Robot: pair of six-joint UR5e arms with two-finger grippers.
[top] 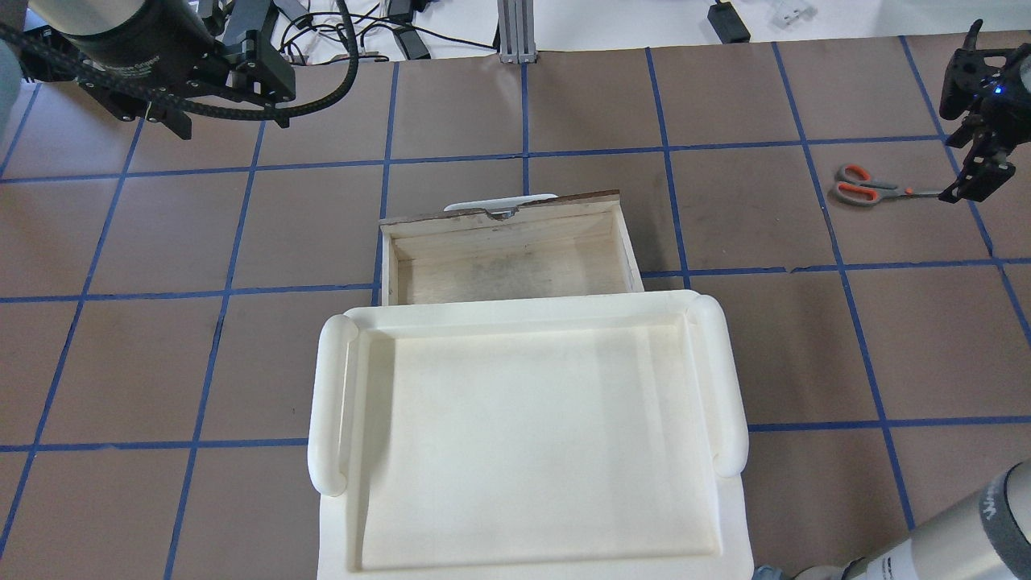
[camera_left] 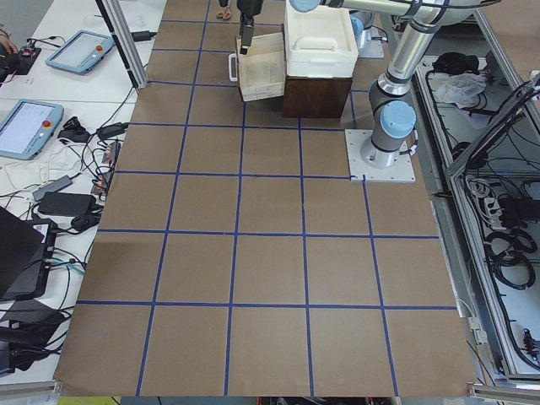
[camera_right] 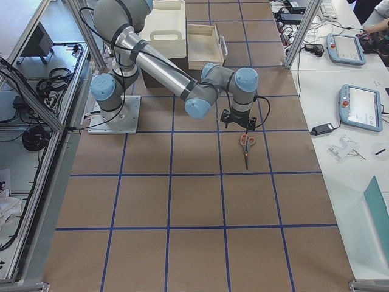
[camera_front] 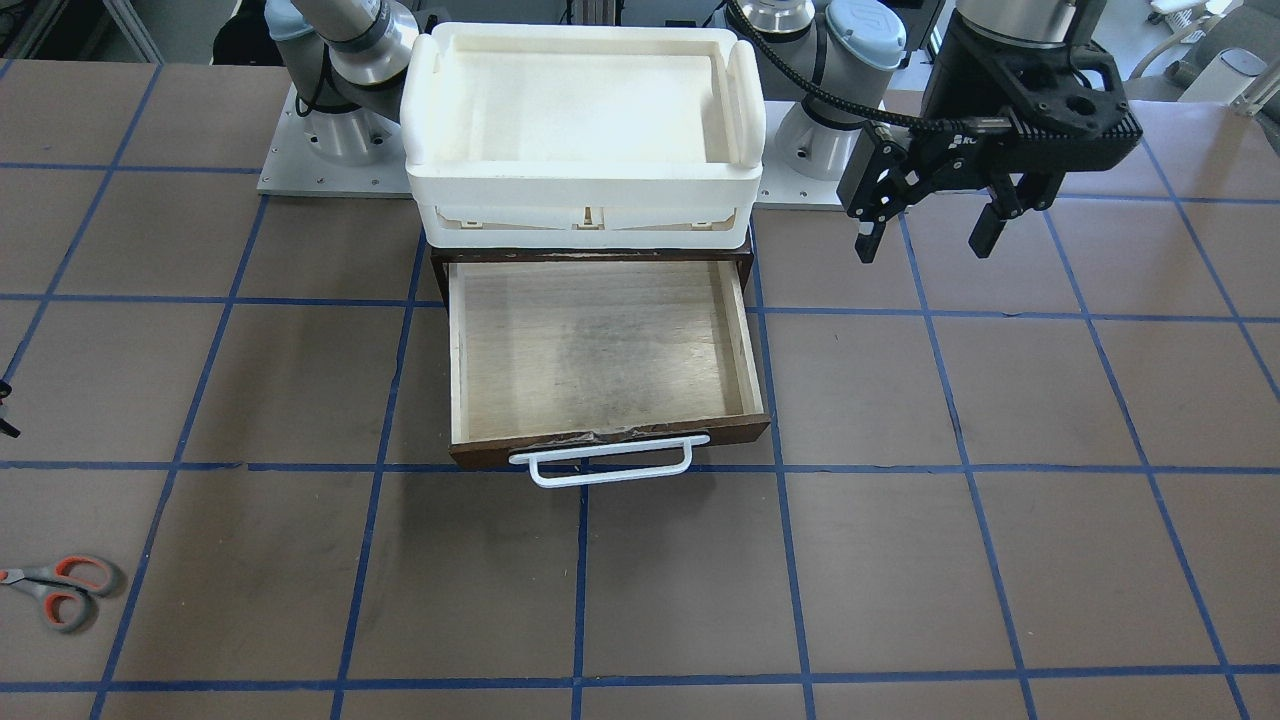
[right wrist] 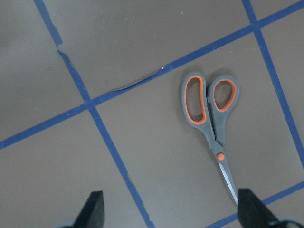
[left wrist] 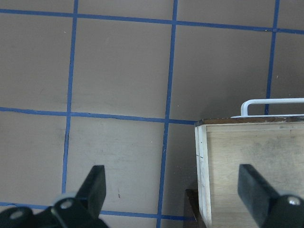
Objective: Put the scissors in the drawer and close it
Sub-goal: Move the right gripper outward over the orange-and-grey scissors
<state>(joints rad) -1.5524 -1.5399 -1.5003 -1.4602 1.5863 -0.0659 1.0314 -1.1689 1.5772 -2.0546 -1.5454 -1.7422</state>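
On the matte brown tabletop (camera_front: 1000, 400), loop-handled plastic scissors (right wrist: 213, 137) lie; plywood-lined drawer (camera_front: 600, 350) open.

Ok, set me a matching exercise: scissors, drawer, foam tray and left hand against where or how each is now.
1 scissors
2 drawer
3 white tray
4 left hand

A pulled out, empty
B open, raised beside the drawer
C closed, blade tips by the right hand
D on top, above the drawer

Pairs: 1-C, 2-A, 3-D, 4-B

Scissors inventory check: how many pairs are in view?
1. The scissors lie flat under the right gripper, well apart from the open, empty drawer. None seem hidden.
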